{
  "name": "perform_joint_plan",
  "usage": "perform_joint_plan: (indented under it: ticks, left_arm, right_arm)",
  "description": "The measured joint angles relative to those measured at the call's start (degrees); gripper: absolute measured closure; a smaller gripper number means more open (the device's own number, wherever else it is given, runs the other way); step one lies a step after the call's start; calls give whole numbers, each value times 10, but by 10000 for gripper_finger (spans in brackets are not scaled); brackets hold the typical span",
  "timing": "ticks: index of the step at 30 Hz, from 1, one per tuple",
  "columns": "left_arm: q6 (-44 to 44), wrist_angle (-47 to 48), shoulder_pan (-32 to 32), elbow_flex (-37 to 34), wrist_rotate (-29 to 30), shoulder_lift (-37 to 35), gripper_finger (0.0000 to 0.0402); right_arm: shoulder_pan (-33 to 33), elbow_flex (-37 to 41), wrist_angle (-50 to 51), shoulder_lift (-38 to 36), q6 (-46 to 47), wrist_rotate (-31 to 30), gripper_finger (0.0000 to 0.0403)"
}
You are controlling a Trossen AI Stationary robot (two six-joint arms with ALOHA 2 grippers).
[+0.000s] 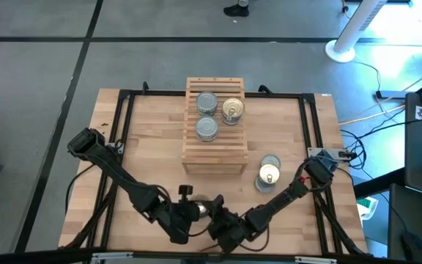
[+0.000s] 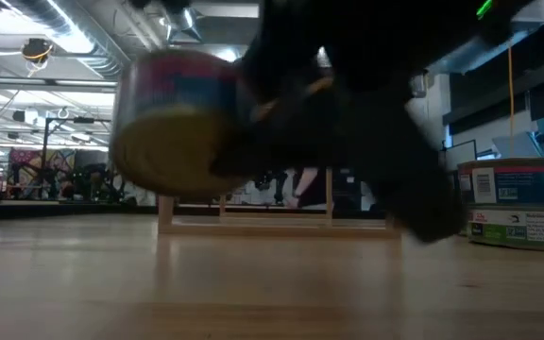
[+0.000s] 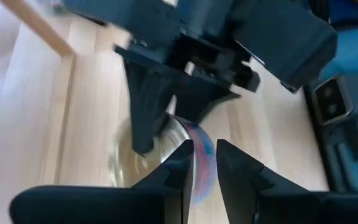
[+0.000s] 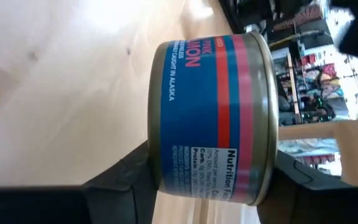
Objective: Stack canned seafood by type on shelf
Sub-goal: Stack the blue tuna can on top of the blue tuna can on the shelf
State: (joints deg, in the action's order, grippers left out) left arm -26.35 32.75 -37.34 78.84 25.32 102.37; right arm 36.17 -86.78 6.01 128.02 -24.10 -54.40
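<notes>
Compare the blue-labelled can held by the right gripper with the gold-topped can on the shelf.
The blue-labelled can is held between the right gripper fingers near the table's front edge; the gold-topped can stands free on the shelf. The held can is lifted off the table and blurred in the low view; the shelf can stands upright, top showing. Both are short round tins.
</notes>
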Motion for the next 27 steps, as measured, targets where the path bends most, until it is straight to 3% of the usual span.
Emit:
perform_joint_plan:
  ticks: [8, 17, 27]
  left_arm:
    - [58, 30, 0, 86, 1, 0, 357]
    - [130, 118, 10, 176, 22, 0, 385]
    - [140, 148, 60, 205, 37, -21, 398]
  right_arm:
    - [13, -2, 81, -50, 5, -48, 206]
    - [13, -2, 298, -142, 168, -56, 198]
    - [13, -2, 517, -229, 271, -133, 209]
